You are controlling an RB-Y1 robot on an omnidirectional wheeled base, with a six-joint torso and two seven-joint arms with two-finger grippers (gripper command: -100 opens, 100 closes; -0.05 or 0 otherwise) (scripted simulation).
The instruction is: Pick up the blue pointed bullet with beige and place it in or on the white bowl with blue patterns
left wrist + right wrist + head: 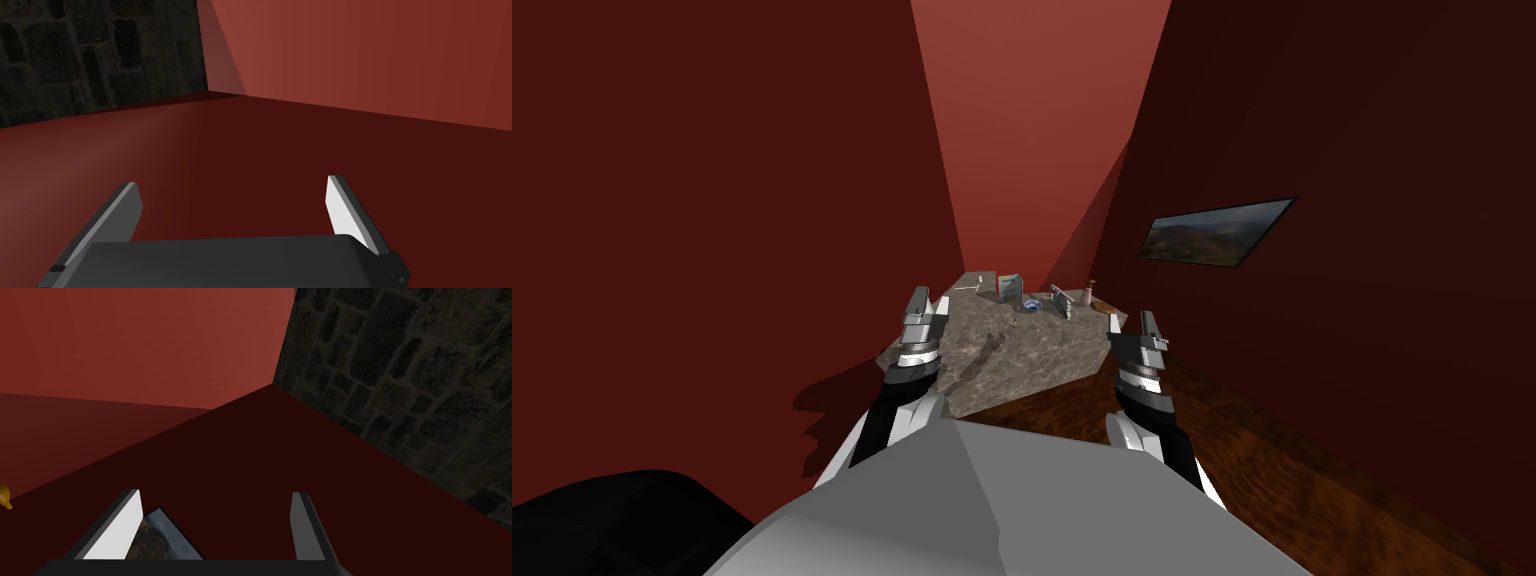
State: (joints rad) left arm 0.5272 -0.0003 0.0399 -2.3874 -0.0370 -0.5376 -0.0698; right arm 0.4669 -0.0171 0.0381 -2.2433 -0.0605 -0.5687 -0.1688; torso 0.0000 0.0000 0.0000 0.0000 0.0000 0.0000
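Closest in the head view, the left claw (930,298), two thin light grey blades on a dark box, and the matching right claw (1131,322) hang raised on either side of the near end of a mottled grey-brown, stone-look worktop (1012,355). I take this for a carrying posture, since nothing lies within their reach. The goods are bunched at the far end. A small white bowl with blue patterns (1031,304) sits there, and a slim slanted grey-blue piece (1060,300) just right of it may be the bullet to be picked up, though it is too small to tell for sure. A pinkish little vessel (1087,296) stands further right, and a dark-framed landscape picture (1217,232) hangs on the right wall. In the left wrist view, the left claw (231,182) is released, its blades wide apart with nothing between them. In the right wrist view, the right claw (215,493) is likewise released and grasps nothing. By my reading the base must close in toward the far end before either arm can reach; the right arm looks the better placed.
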